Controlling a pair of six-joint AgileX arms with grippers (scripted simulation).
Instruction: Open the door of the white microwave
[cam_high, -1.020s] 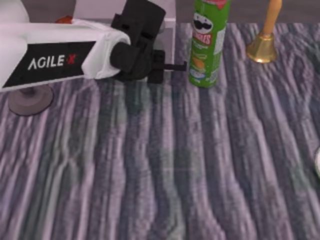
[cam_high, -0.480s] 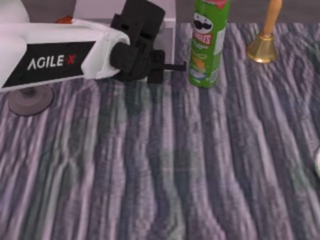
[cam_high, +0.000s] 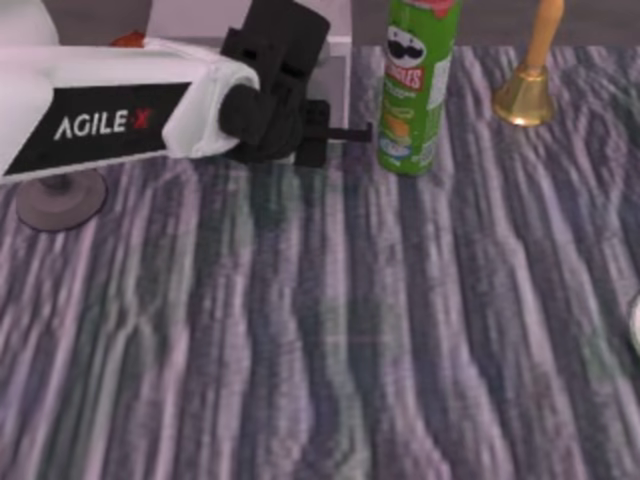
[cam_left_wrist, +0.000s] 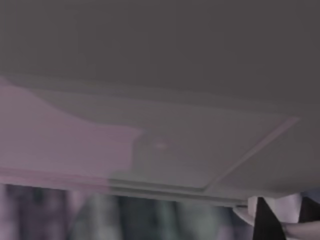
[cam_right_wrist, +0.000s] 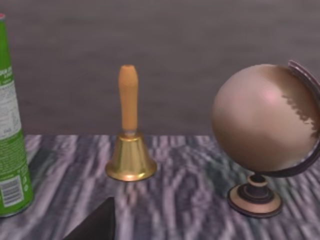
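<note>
Reaching to the far left of the tabletop (cam_high: 330, 330), the left gripper (cam_high: 340, 132) sits against the white microwave (cam_high: 338, 60) at the far edge — its door (cam_left_wrist: 150, 145) fills the left wrist view. I cannot tell how its jaws stand. A green Pringles can (cam_high: 418, 85) stands just right; a brass bell (cam_high: 527, 75) farther right.

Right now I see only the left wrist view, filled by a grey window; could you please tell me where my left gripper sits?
Observer: In the top view, the left gripper is at the right end of the boxy white microwave's front.
Operator: Does anything stand close by?
Observer: A tall green Pringles can stands just right of the gripper; I cannot tell whether they touch.
Operator: Anything beyond it?
Observer: A brass handbell with a wooden handle stands farther right, in front of the parked right arm's wrist camera.
</note>
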